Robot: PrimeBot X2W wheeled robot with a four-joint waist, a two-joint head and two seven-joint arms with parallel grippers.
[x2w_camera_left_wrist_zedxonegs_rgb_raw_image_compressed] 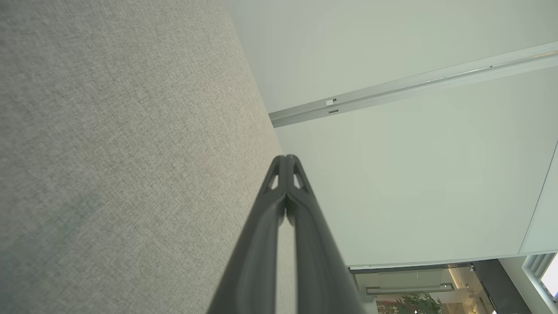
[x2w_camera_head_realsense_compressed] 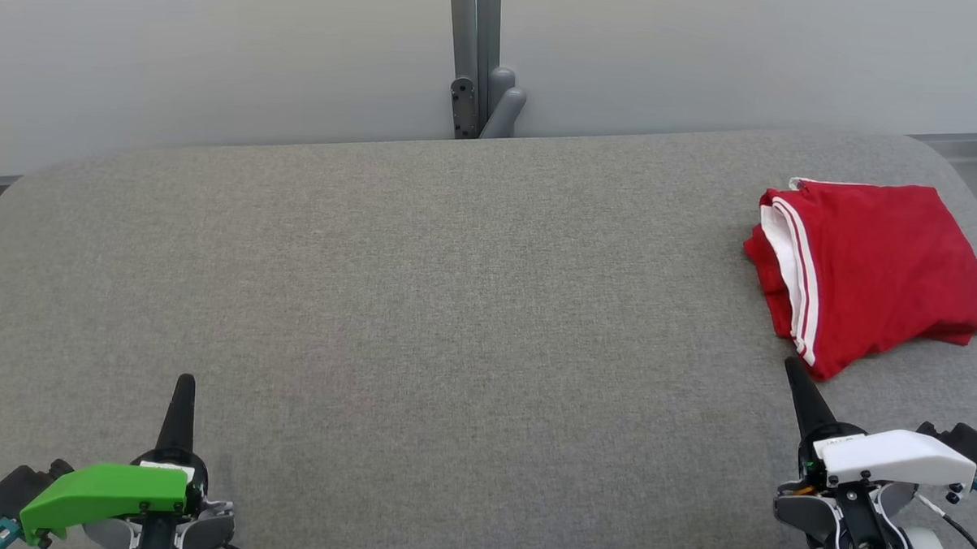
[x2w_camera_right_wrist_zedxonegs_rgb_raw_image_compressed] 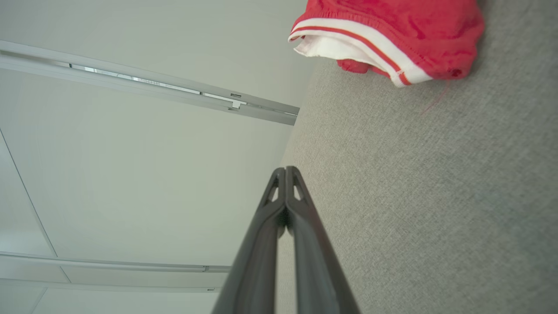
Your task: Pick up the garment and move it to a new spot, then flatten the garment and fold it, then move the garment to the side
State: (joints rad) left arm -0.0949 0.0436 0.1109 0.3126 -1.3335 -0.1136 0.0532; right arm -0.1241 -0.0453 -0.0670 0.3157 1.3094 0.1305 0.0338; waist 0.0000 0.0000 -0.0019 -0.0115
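While both my arms sit low at the near edge of a grey fabric-covered table (x2w_camera_head_realsense_compressed: 455, 306), the red garment (x2w_camera_head_realsense_compressed: 870, 272) lies at about two o'clock in the head view, close to the table's three o'clock edge. It is a compact bundle of several layers. A white-and-red striped band runs along its nine o'clock side, with white lining showing beneath.

My left gripper (x2w_camera_head_realsense_compressed: 184, 382), under a green cover, is at seven o'clock, well apart from the garment, with bare table cloth all around it. My right gripper (x2w_camera_head_realsense_compressed: 794, 366), under a white cover, is at five o'clock. Its tip points toward twelve and stands just short of the garment's nearest corner, not touching it as far as I can tell. Both pairs of fingers are pressed together tip to tip, holding nothing. From my right wrist, the striped band sits at one o'clock beyond the fingertips. A grey post (x2w_camera_head_realsense_compressed: 473, 63) stands behind the table at twelve o'clock.

Several things could go wrong, as I judge it. With my fingers pressed together I cannot take hold, so moving forward would only shove the bundle. It lies near enough to the three o'clock edge to slide off. Pinching only the top layer would let the lower layers drop and tangle. A pointed tip could also dig into the table covering or snag the band. My left arm has a long reach before it can help.
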